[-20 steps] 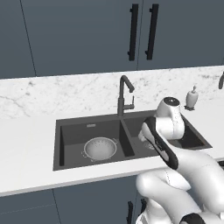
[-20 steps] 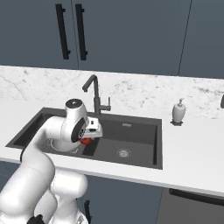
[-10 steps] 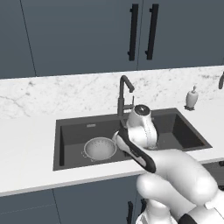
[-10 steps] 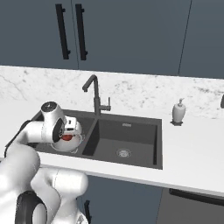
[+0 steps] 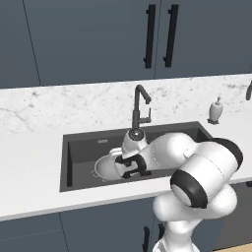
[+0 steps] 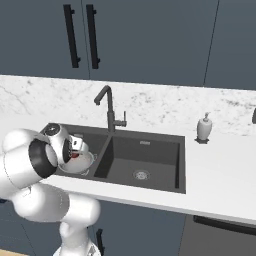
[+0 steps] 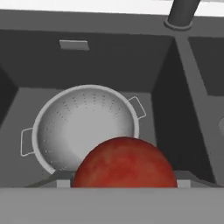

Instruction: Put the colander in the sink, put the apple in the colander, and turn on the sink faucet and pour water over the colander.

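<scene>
Colander (image 7: 86, 129) sits upright on floor of left basin of sink (image 5: 78, 147), handles out to the sides, bowl holds nothing yet. Faucet (image 6: 107, 107) stands at back edge on the divider betw. basins; soap bottle (image 6: 203, 128) on counter by sink's right back corner, well apart from the work.

Claw (image 5: 129, 167) is low over left basin, just above colander's near rim. It pinches the apple (image 7: 124, 164): in hand view the fruit fills the gap betw. the tips, tips themselves showing on either side of it. In right base view a bit of red shows at the claw, above the colander.

Step in hand, by my read: apple into colander, not yet released.

Risks from here:
- Apple hangs over near rim, not bowl centre. Release now → could strike rim, roll off onto basin floor beside colander.
- Drop from height → bounce out of shallow bowl, or knock the colander sideways toward basin wall.
- Arm body crowds front edge of sink; lowering further may nudge colander or a wire handle.
- Colander sits off to the left of the spout; water may miss unless spout is swung over.
</scene>
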Tool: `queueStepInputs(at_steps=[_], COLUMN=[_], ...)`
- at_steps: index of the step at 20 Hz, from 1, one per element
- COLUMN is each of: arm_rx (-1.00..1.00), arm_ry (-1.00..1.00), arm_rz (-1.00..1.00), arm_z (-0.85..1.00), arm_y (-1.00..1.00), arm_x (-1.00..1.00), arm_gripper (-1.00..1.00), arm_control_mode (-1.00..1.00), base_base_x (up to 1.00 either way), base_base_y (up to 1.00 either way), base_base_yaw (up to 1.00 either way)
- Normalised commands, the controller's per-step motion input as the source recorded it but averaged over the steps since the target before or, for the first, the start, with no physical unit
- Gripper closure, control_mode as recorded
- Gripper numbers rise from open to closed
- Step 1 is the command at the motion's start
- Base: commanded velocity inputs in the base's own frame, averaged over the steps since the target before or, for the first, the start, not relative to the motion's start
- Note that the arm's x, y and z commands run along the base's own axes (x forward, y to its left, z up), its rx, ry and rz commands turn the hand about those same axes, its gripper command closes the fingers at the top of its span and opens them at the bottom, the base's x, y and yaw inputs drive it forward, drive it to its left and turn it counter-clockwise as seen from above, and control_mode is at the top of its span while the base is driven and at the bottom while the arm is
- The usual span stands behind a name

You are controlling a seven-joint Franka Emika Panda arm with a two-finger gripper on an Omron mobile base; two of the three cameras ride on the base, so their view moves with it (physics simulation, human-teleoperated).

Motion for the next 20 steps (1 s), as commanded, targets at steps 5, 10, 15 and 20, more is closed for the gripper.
queueStepInputs(at_steps=[5, 10, 15, 20], arm_rx=[0.02, 0.00, 0.00, 0.00], arm_ry=[0.21, 0.37, 0.27, 0.05], arm_rz=[-0.08, 0.00, 0.00, 0.00], arm_z=[-0.13, -0.34, -0.34, -0.24], arm_y=[0.18, 0.19, 0.30, 0.16], arm_x=[0.88, 0.56, 0.34, 0.26], arm_gripper=[1.00, 1.00, 1.00, 1.00], arm_control_mode=[-1.00, -1.00, -1.00, -1.00], base_base_x=[0.00, 0.00, 0.00, 0.00], base_base_y=[0.00, 0.00, 0.00, 0.00], base_base_yaw=[0.00, 0.00, 0.00, 0.00])
